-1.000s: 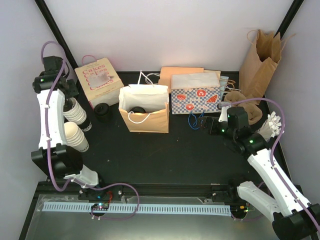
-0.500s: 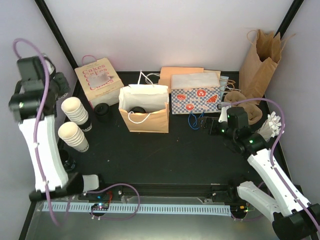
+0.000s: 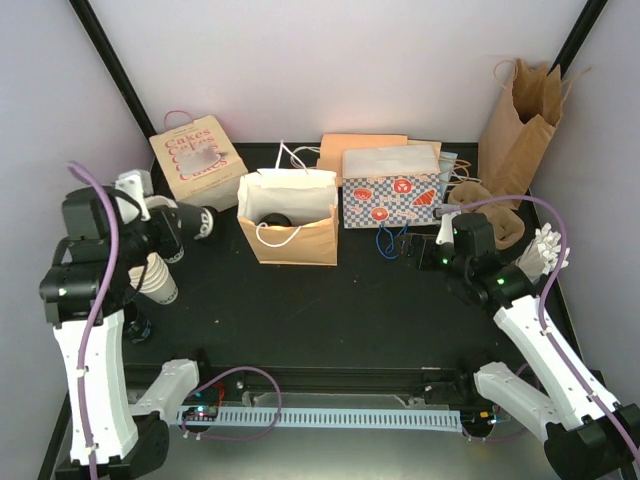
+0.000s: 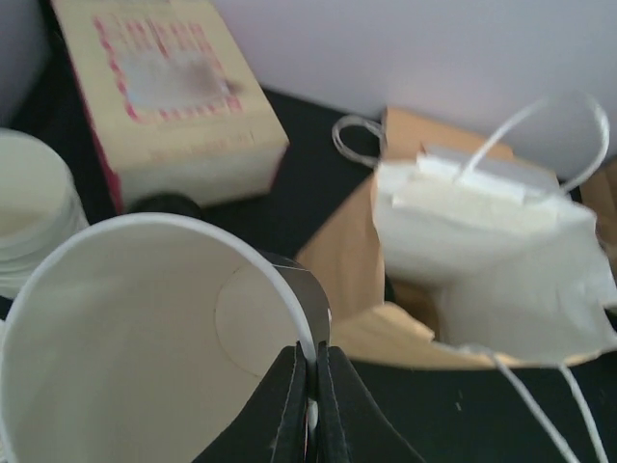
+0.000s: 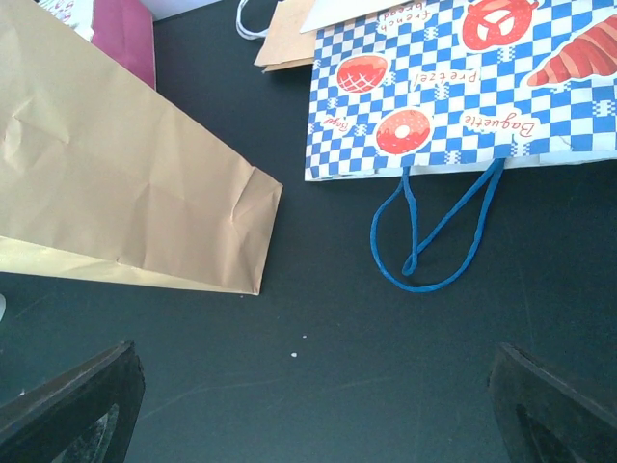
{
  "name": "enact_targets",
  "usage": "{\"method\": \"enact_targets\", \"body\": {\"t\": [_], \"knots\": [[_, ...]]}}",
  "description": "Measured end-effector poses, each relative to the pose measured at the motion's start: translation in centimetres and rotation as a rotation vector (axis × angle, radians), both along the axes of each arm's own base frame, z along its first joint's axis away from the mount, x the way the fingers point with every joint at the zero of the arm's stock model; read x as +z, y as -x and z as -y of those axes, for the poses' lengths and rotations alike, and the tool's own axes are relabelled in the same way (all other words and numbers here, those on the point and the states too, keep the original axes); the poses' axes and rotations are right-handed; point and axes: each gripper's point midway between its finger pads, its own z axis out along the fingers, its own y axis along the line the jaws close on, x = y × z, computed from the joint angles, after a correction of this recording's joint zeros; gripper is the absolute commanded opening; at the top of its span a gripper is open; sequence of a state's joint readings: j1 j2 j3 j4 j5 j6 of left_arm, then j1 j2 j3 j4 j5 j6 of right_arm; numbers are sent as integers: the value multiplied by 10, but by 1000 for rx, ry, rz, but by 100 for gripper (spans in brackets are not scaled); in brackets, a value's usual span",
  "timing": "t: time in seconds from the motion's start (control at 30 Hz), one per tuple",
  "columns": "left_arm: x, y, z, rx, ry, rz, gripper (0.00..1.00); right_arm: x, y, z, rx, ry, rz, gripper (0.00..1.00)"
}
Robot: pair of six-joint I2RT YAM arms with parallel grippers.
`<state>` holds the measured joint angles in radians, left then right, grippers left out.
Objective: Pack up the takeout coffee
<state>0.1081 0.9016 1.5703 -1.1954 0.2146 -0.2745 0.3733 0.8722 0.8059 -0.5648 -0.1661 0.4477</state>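
left gripper (image 4: 310, 381): fingers together, clamped on the rim of a lidless cream cup (image 4: 145, 338), one finger inside the wall and one outside. the cup was held raised, its open mouth toward the wrist camera. it sat near a stack of cups (image 4: 29, 212) and a cake box (image 4: 164, 96).

right gripper (image 5: 313, 405): fingers wide apart, nothing between them. it hung over bare black table (image 5: 318, 318), just in front of the blue checkered bag (image 5: 463, 87), whose blue cord handle lay on the table.

takeout coffee (image 3: 275, 218): seen from above as a round black lid inside the open kraft bag (image 3: 290, 245), which stood upright at mid-table between the cake box and the checkered bag. the cup body below the lid could not be made out. neither gripper was touching the bag.
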Motion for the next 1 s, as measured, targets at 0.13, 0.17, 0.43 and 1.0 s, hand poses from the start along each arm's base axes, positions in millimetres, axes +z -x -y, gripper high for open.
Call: {"method": "enact_targets", "body": {"t": [0.13,0.17,0.43,1.0], "knots": [[-39,1,22,-98,64,-98,5,0,0,1,-4,3,0,100],[-46,3,27,-119,71,-114,5,0,0,1,-5,4,0,100],[-93,27,61,-242,110,-220,4,-3,-1,1,-11,7,-10,100],[-207,65,146,-428,33,-451,4,-33,-10,23,-151,99,-119,100]]}}
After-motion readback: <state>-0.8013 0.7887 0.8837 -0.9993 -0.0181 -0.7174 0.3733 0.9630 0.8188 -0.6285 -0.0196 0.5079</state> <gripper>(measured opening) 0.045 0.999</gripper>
